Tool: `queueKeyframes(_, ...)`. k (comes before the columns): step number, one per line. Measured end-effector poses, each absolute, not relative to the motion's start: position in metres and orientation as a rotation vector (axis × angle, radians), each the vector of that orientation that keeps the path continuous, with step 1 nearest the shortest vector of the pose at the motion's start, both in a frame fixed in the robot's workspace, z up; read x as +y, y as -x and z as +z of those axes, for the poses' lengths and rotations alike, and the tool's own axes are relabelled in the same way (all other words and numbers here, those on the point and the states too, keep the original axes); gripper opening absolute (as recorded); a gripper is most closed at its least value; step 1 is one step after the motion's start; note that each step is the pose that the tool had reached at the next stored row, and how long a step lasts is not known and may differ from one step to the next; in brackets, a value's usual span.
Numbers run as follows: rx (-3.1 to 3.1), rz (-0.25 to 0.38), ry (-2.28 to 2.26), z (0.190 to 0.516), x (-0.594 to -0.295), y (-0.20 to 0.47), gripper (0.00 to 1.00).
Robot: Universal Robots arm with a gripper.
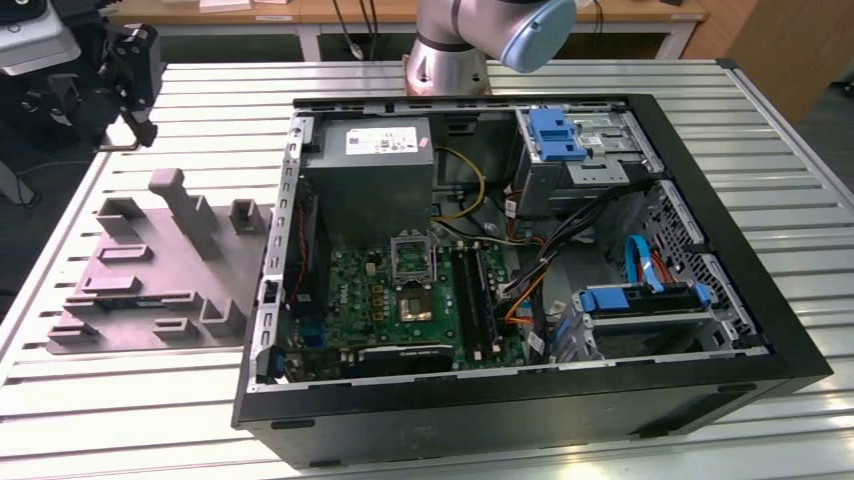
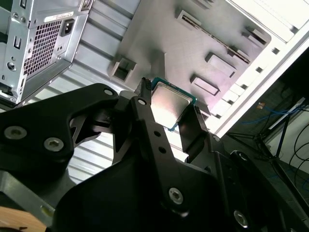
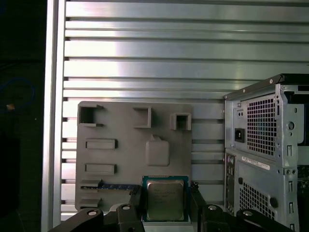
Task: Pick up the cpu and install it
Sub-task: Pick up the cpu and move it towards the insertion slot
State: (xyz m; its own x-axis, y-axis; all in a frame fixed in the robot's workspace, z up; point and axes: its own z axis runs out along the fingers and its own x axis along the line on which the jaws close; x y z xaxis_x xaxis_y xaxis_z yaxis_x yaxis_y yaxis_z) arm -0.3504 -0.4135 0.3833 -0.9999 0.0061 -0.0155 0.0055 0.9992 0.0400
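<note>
1. Gripper (image 3: 165,195) first: I see its two black fingers (image 3: 136,197) closed most of the way, one on each side of the cpu (image 3: 165,200), which they hold between them.
2. In both wrist views the cpu's pale silver top faces the camera, with a thin darker rim around it – in the second wrist view the chip (image 2: 170,104) sits tilted between the fingertips.
3. Behind the cpu in the first wrist view lies the grey block (image 3: 125,145), with its square posts and shallow recesses; the chip overlaps the block's near edge.
4. From the exterior view I find the gripper (image 1: 131,90) at that view's far left, raised above the slatted metal table (image 1: 120,400) and beyond the grey block (image 1: 147,270).
5. An open computer case (image 1: 747,330) lies on its side on the table, well apart from the gripper, toward the exterior view's right – its motherboard (image 1: 400,300) faces up.
6. My arm's base (image 1: 447,60) stands behind the case.
</note>
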Motion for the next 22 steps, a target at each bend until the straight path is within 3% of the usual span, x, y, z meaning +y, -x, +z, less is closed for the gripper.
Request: queueKeyframes(22,3.125,0.062,-0.009,0.3833,-0.4135,0.342,0.47)
